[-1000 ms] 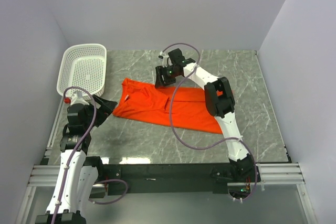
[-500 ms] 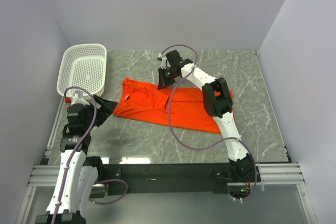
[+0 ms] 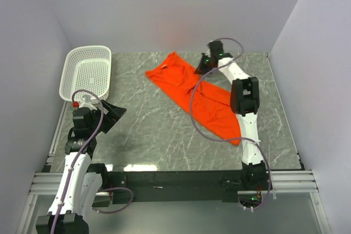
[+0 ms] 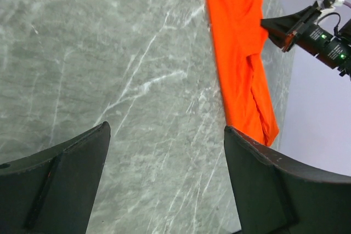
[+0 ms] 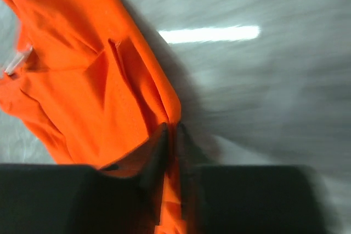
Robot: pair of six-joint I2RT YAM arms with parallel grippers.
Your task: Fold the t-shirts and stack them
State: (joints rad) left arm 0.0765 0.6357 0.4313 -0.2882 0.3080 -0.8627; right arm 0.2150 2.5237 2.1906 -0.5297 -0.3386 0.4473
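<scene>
Pinched a fold of the orange-red t-shirt (image 3: 192, 94) between the closed fingers of the right gripper (image 5: 171, 137), the cloth stretched from the fingertips back toward that arm's base. Held the left gripper (image 4: 164, 135) wide open and empty above the table (image 4: 82, 53), well apart from the shirt.

Far-left on table (image 3: 142, 130), basket (image 3: 90, 75); t-shirt (image 3: 175, 80) diagonally to its right.

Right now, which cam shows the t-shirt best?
Top external: the whole t-shirt lies in view, stretched diagonally across the table, one edge at the right claw. Left wrist catches only a strip of it, far off. Right wrist is a blurred close-up of the pinched fold.
</scene>
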